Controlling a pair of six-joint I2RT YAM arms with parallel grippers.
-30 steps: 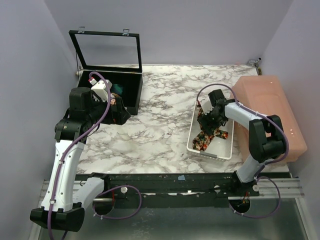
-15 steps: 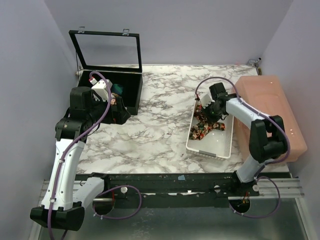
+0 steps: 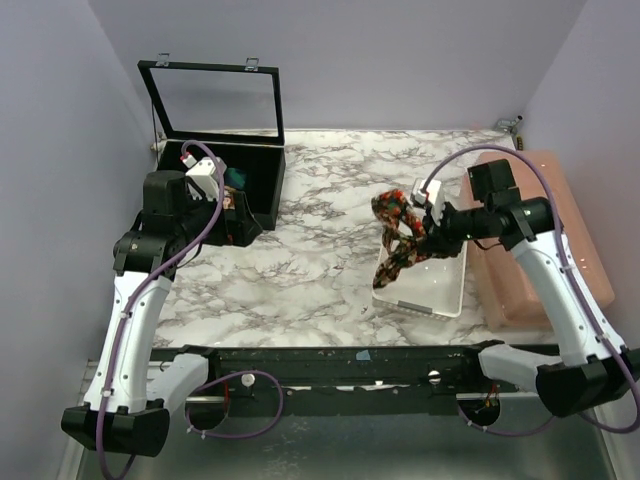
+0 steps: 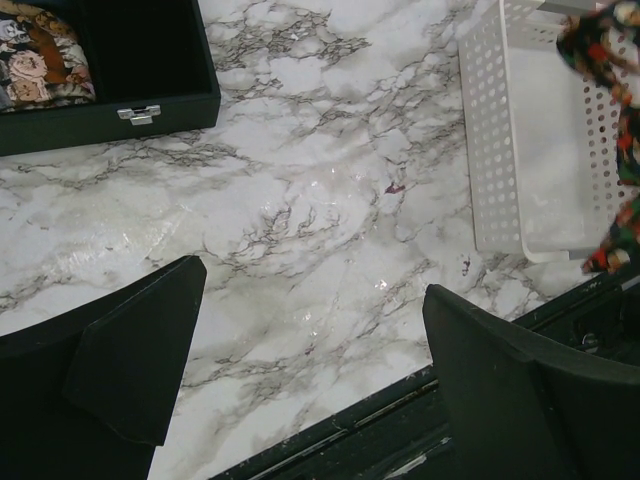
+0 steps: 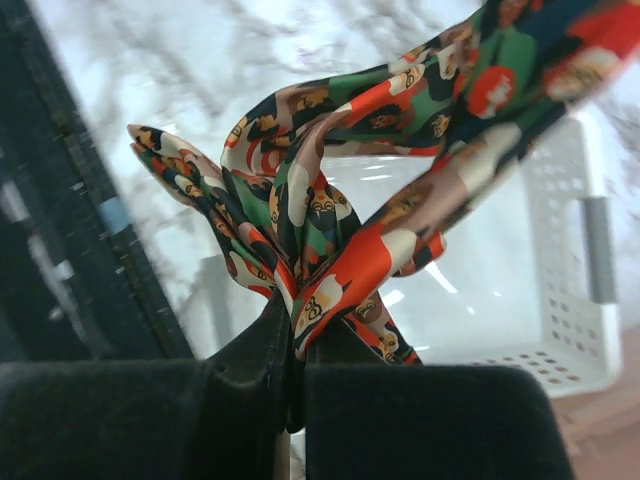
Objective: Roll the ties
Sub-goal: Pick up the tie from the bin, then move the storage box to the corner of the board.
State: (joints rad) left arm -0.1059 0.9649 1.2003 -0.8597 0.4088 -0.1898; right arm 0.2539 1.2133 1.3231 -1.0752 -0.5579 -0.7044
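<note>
From above, the right gripper (image 3: 424, 222) is clamped on a narrow dark necktie with red, orange and green print (image 3: 393, 238). It holds the necktie in the air over the left rim of the white slotted plastic basket (image 3: 440, 290), near the right edge of the marble desk (image 3: 320, 280), probably to bring it out for rolling. The left gripper (image 3: 236, 218) hangs by the black glass-lidded case (image 3: 262, 185) at the far-left corner.

Left wrist: its jaws stand wide apart over bare marble, with the necktie (image 4: 620, 90) well apart from them, at the basket.

Right wrist: both fingers pinch a fold of the necktie (image 5: 330, 230), and its loops bunch just beyond the tips.
</note>
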